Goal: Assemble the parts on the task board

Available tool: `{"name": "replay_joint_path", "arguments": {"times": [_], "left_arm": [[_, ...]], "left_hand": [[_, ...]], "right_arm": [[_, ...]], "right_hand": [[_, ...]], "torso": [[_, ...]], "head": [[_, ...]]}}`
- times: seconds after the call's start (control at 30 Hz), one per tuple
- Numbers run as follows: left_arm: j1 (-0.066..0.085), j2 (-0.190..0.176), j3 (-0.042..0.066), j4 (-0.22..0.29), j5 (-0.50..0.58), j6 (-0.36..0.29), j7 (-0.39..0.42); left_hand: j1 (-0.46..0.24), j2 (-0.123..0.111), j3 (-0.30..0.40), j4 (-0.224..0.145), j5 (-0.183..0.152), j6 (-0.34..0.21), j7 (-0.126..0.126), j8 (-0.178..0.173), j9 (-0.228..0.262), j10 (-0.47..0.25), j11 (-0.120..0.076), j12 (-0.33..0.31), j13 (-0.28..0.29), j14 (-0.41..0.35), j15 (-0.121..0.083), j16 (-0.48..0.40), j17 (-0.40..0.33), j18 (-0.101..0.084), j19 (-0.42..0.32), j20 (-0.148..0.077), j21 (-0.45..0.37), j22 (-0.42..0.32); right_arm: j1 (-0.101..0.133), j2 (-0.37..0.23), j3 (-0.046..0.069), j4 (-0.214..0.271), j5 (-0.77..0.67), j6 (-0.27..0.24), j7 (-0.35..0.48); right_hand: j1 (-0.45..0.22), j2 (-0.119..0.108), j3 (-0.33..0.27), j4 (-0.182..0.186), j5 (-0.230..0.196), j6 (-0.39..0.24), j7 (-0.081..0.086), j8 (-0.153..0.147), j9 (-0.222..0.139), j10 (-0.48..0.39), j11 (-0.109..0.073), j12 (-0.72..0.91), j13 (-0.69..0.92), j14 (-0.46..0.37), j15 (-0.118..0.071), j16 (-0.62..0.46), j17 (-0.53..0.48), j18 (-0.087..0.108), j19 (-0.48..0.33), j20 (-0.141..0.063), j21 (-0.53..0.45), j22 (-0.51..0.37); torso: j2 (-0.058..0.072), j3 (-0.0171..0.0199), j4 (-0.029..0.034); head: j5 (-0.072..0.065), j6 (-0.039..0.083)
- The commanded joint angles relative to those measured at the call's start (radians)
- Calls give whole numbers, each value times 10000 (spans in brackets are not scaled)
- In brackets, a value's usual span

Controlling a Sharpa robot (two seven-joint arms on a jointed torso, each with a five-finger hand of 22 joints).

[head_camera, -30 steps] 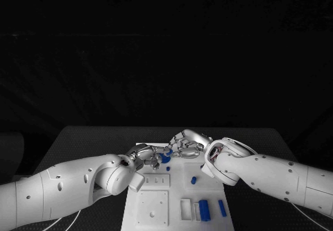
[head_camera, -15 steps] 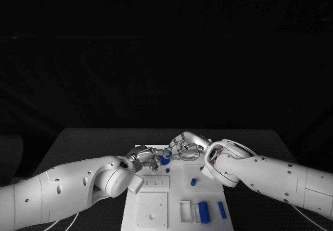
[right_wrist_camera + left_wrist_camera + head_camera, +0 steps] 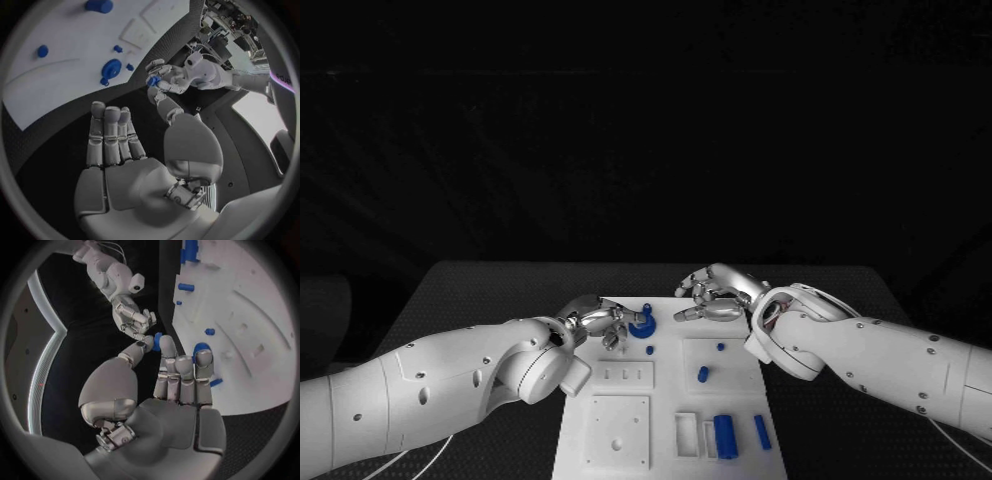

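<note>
A small blue part (image 3: pixel 153 80) is pinched at the tips of the left hand (image 3: pixel 596 321), just over the far end of the white board (image 3: pixel 668 400). A round blue part (image 3: pixel 642 327) sits on the board right beside those fingers. The right hand (image 3: pixel 715 295) is near it, holding nothing, its fingers half open and close together.

Dim, black surroundings; the white task board (image 3: pixel 661 400) stands out brightly, and wrist views bend straight edges.

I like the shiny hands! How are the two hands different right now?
The left hand holds a small blue part above the board; the right hand holds nothing. Both hands are at about the same height above the board. Both are silver, on white arms.
</note>
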Motion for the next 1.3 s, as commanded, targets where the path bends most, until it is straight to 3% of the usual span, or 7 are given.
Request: {"name": "replay_joint_path", "arguments": {"times": [0.03, 0.2, 0.37, 0.63, 0.7, 0.93, 1.3], "left_arm": [[13, -33, 8, 105, -1632, -480, -711], [15, 12, 0, 202, -2971, -580, -1474], [16, -7, -133, 419, -4490, -542, -2236], [28, -79, -425, 798, -5798, -495, -3152], [33, -89, -477, 856, -6052, -426, -3409], [70, -174, -686, 1036, -6679, -459, -3817], [72, -313, -867, 1037, -7404, -901, -4143]], "left_hand": [[456, 315, 273, -304, 31, 189, -9, 429, 395, 121, -32, -45, -18, 183, -271, 42, -15, -32, 104, -1661, 64, -21], [519, 224, 298, -276, 46, 279, -51, 443, 381, 247, -82, -91, -56, 301, -319, 47, -32, -4, 195, -1699, 111, -61], [551, 115, 302, -235, 60, 383, -91, 457, 363, 386, -123, -136, -90, 426, -360, 37, -53, 20, 295, -1731, 150, -106], [610, -65, 309, -152, 94, 601, -174, 501, 340, 664, -202, -182, -121, 669, -444, 48, -67, 66, 508, -1782, 219, -178], [604, -141, 317, -104, 155, 714, -216, 544, 352, 799, -244, -167, -114, 784, -486, 83, -54, 77, 618, -1788, 206, -212], [580, -228, 327, -26, 384, 926, -300, 616, 381, 1082, -325, -169, -110, 1029, -570, 126, -27, 132, 882, -1813, 201, -264], [532, -311, 326, 24, 704, 1106, -345, 675, 405, 1306, -356, -152, -89, 1189, -599, 163, 12, 171, 1024, -1820, 215, -270]], "right_arm": [[82, -186, 23, -283, 452, -590, 509], [282, -365, 71, -896, 1061, -709, 773], [499, -490, 105, -1151, 1872, -609, 1007], [704, -388, 128, -1700, 2642, -430, 1154], [721, -371, 128, -1789, 2659, -428, 1168], [752, -323, 128, -1946, 2714, -464, 1202], [754, -316, 128, -1869, 2688, -355, 1188]], "right_hand": [[50, -4, -65, 15, 113, -52, 2, -41, -14, -84, 10, -2, -70, -58, 0, -41, -40, 16, -18, 43, -42, -29], [84, 4, -59, 47, 237, -26, -2, -13, -33, -102, 6, -12, -246, -102, 0, -97, -165, 60, -40, 120, -125, -53], [72, 77, 185, 40, 295, 90, 24, 106, -60, -178, 39, -756, -1350, -371, 73, -1137, -1045, 51, -535, 455, -930, -440], [53, 279, 488, 9, 278, 253, 60, 316, -115, -31, 191, -3162, -4125, -727, 720, -3693, -2768, -28, -1573, 1036, -2612, -1415], [100, 309, 417, 8, 277, 262, 64, 356, -161, 274, 201, -3652, -4853, -534, 756, -4134, -3029, 32, -1572, 1139, -2774, -1517], [175, 308, 338, 22, 329, 264, 75, 377, -240, 326, 245, -3879, -5376, -532, 819, -4438, -3124, 75, -1674, 1250, -2926, -1561], [142, 312, 345, 27, 499, 273, 81, 430, -345, 320, 404, -4560, -6357, -639, 1014, -5150, -3370, 83, -2026, 1417, -3247, -1610]], "torso": [[-2, 9, -1], [-9, 11, -5], [-25, 20, -9], [-59, 51, -10], [-50, 39, -9], [-36, 28, 9], [-43, 27, -4]], "head": [[30, -1], [-9, -22], [-1, -39], [-6, -114], [-6, -107], [1, -171], [58, -212]]}}
